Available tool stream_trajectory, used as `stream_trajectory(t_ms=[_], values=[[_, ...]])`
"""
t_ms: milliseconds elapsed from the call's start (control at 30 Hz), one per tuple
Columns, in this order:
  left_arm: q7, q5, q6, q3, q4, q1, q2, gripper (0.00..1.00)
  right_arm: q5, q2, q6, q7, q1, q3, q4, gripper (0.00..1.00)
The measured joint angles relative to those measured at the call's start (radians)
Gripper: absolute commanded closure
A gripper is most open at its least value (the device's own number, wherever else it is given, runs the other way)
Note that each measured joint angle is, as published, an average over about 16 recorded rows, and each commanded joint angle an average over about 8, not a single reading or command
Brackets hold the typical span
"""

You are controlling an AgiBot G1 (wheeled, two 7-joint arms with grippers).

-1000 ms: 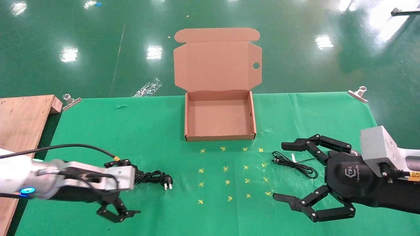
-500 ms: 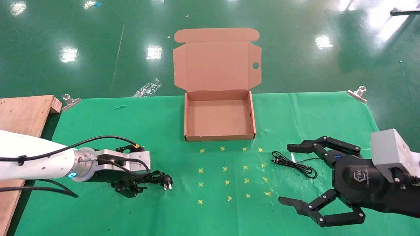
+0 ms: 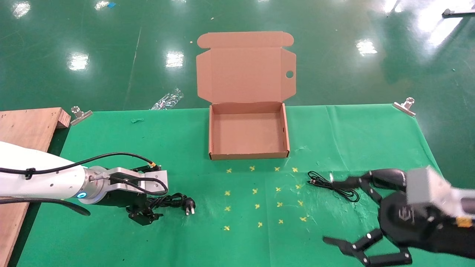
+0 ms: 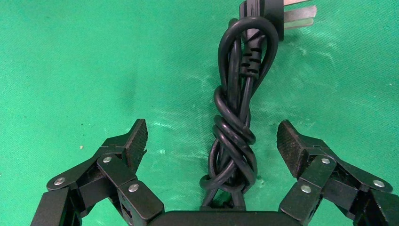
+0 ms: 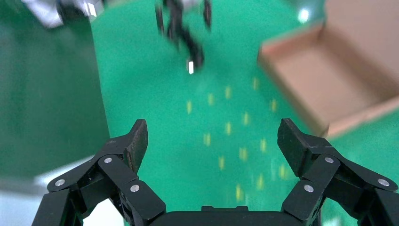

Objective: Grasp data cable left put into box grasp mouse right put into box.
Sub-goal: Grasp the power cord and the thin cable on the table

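The left gripper [image 4: 211,141] straddled the thick black coiled data cable [image 4: 235,127], jaws spread wide and empty, ready to close on it.

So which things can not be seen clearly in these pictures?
- The mouse: head view, mostly hidden behind the right gripper; absent from both wrist views.
- Data cable: left wrist view, its plug cut off by the edge; its near end runs under the open left gripper.

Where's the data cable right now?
In the head view the data cable lies on the green cloth at the robot's left, between the open left gripper fingers, nearer than the box.
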Motion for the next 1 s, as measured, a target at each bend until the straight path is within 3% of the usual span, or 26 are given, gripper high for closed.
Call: stream_trajectory(t_ms=[267,533,767,1000], values=[[0.0,0.001,0.005,0.002,0.006,-0.004,0.003,0.0,-0.262,-0.067,0.034,-0.043,0.099,-0.089,-0.11,0.0],[0.0,0.0,0.005,0.002,0.007,-0.005,0.003,0.0,-0.475,-0.242,0.062,-0.153,0.279,-0.174,-0.387,0.0],[0.0,0.0,0.005,0.002,0.007,-0.005,0.003,0.0,-0.567,-0.398,0.09,-0.27,0.419,-0.222,-0.678,0.0],[0.001,0.0,0.005,0.002,0.007,-0.005,0.003,0.0,-0.61,-0.497,0.117,-0.369,0.508,-0.248,-0.904,0.0]])
